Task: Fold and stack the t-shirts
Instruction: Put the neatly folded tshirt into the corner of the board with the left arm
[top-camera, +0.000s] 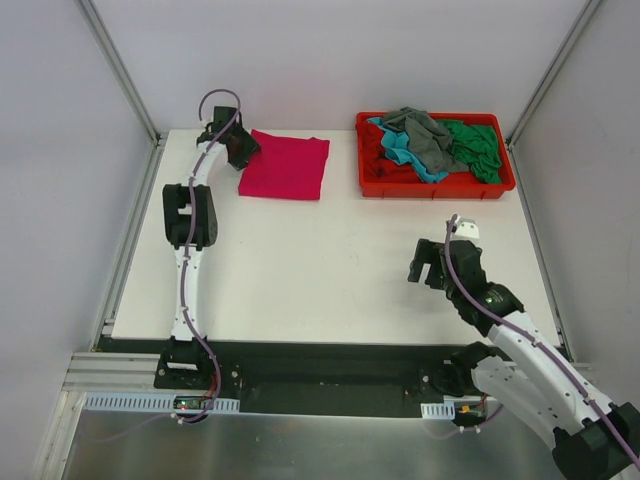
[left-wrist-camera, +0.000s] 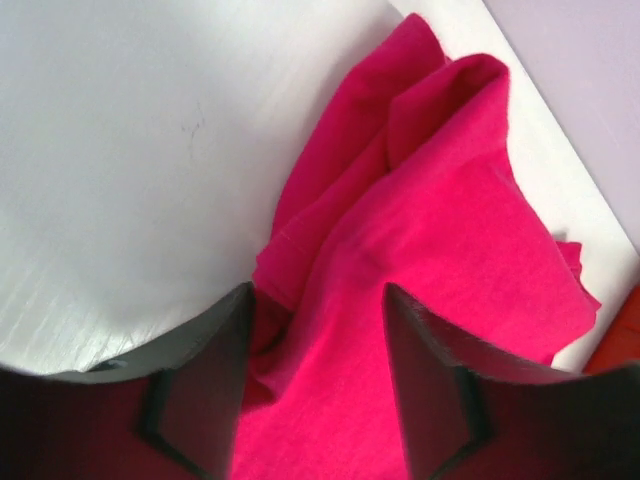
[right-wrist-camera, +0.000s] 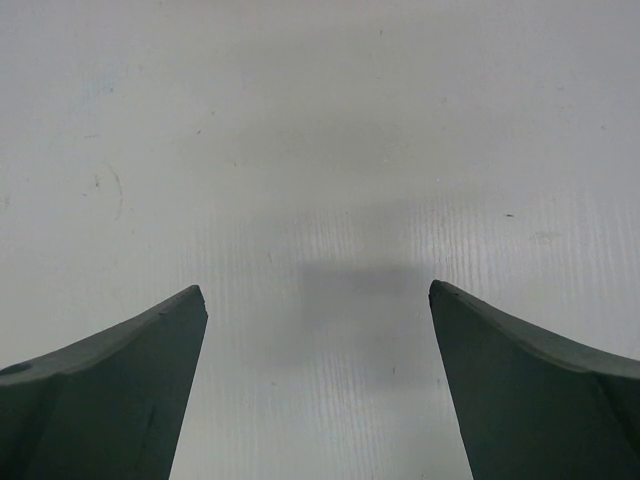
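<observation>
Your left pincer (top-camera: 243, 148) sits at the left edge of the pink shirt (top-camera: 285, 167), at the far left of the surface (top-camera: 330, 270). In the left wrist view its fingers stand moderately apart with pink cloth (left-wrist-camera: 420, 250) running between them, not pressed on it. If you close here, you may catch only the upper layers. A lift would then peel the fold open and undo the work. A sideways pull could also drag the whole packet toward the far left corner, which is close by.

The shirt looks folded into a rough rectangle, lying flat well left of the tray (top-camera: 436, 190). Its edge by the pincer is not tidy: the wrist view shows a loose, puffed fold and a few overlapping layers, so the packet seems soft and ready to slump.

Your right pincer (top-camera: 422, 265) hangs wide open over bare surface near the right front, holding nothing; its wrist view (right-wrist-camera: 318, 295) shows only the white top.

The other shirts are heaped in the tray at the far right: grey shirt (top-camera: 425, 135) on top, teal shirt (top-camera: 400, 152) and green shirt (top-camera: 475, 148) beside it, dark red shirt (top-camera: 380, 165) beneath. They are tangled, so a grab at one will likely haul its neighbours out too, or tug the tray itself.
</observation>
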